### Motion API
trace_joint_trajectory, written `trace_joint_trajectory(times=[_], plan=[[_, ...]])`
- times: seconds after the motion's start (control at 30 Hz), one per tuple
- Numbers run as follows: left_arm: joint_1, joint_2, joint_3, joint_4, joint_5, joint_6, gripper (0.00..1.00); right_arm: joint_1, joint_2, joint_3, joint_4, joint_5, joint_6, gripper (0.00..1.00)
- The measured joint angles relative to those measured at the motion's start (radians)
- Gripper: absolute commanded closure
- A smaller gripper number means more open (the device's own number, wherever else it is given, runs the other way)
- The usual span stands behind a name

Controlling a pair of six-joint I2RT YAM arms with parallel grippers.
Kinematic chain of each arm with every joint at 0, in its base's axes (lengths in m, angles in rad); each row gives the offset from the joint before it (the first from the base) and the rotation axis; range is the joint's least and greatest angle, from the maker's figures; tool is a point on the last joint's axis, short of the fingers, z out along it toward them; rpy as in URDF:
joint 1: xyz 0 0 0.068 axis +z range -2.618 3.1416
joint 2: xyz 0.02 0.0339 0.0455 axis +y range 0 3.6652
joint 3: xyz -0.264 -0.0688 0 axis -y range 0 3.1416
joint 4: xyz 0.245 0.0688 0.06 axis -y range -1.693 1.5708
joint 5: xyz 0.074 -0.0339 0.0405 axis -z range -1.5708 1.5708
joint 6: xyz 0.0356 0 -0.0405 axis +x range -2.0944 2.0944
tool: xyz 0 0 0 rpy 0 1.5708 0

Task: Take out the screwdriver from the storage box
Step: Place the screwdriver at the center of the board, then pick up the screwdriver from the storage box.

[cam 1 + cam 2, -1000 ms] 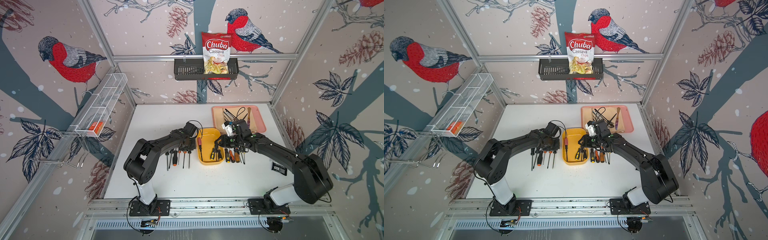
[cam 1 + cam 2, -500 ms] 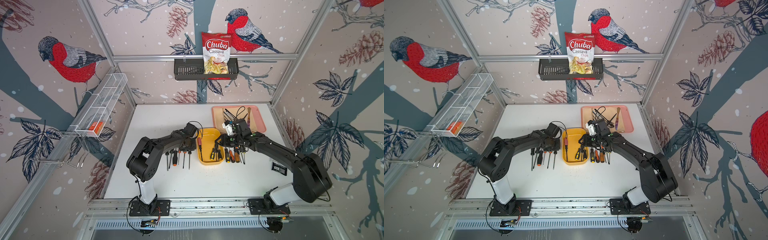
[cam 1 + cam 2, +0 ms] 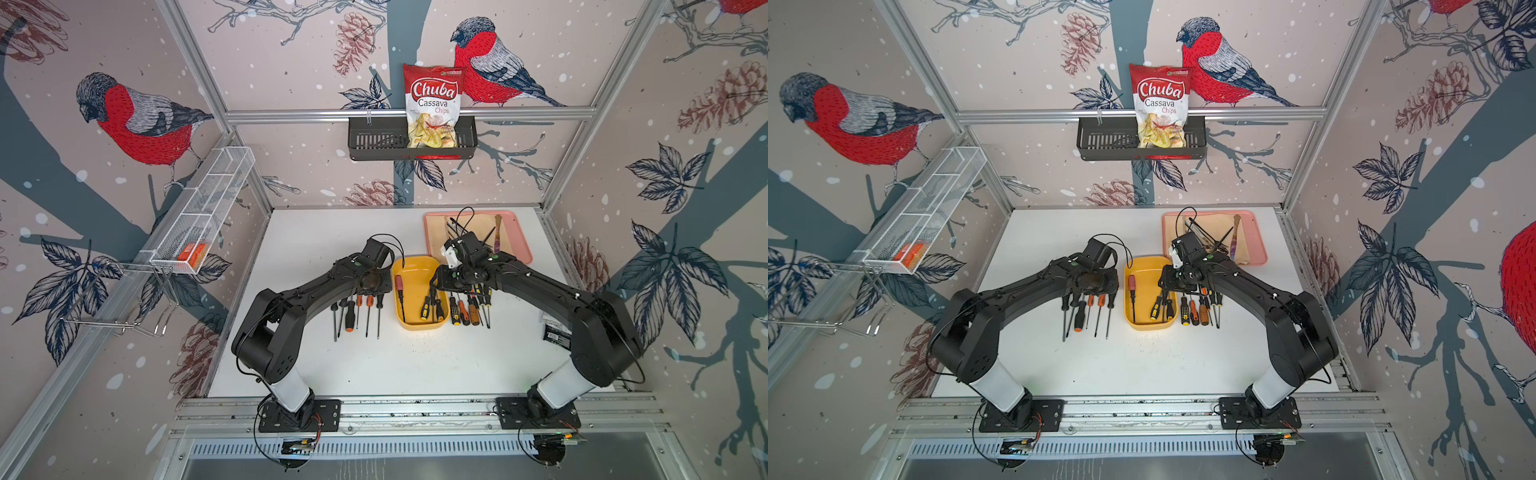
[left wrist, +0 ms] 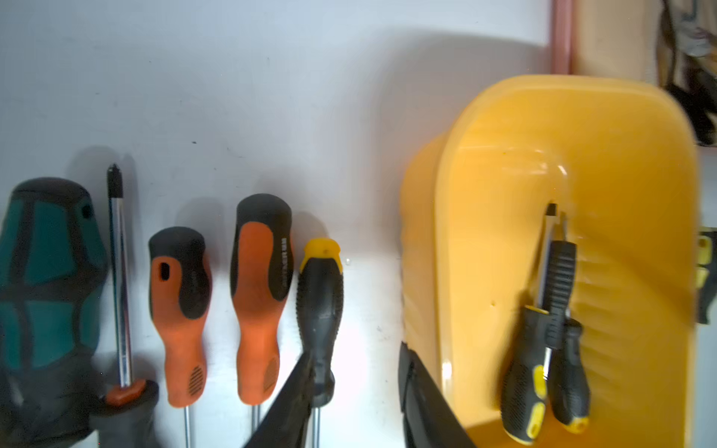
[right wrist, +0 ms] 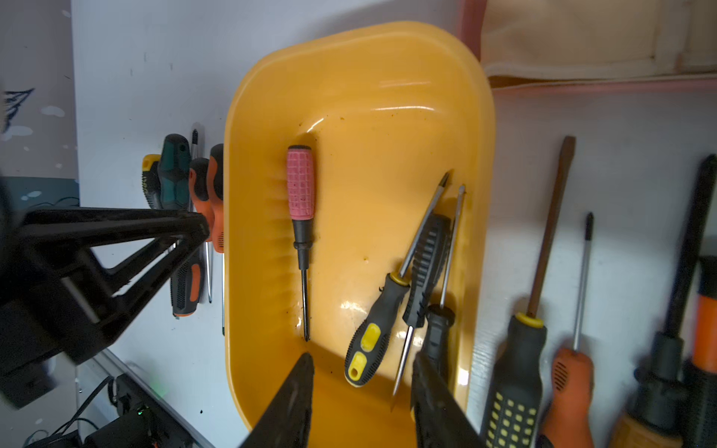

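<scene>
While the right hand (image 5: 362, 357) gapes over the rim of the storage box (image 5: 388, 70), the left hand (image 4: 355, 351) — released — hangs outside.

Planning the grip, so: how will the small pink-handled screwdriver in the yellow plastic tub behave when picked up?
Probably rigid and light: the small pink-handled screwdriver has a thin metal shaft. Its gridded handle should resist slipping. It may roll on the glossy floor of the yellow plastic tub, since nothing touches it.
</scene>
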Motion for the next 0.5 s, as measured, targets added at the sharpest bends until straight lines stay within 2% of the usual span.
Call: trace_joint_trajectory(times=[0.27, 0.5], plan=[[0.0, -0.164, -0.116, 0.134, 0.169, 0.033, 0.58, 0.064, 0.075, 0.056, -0.06, 0.079, 0.035, 0.59], [0.0, -0.206, -0.16, 0.173, 0.253, 0.064, 0.58, 0.107, 0.152, 0.077, -0.064, 0.098, 0.077, 0.6]])
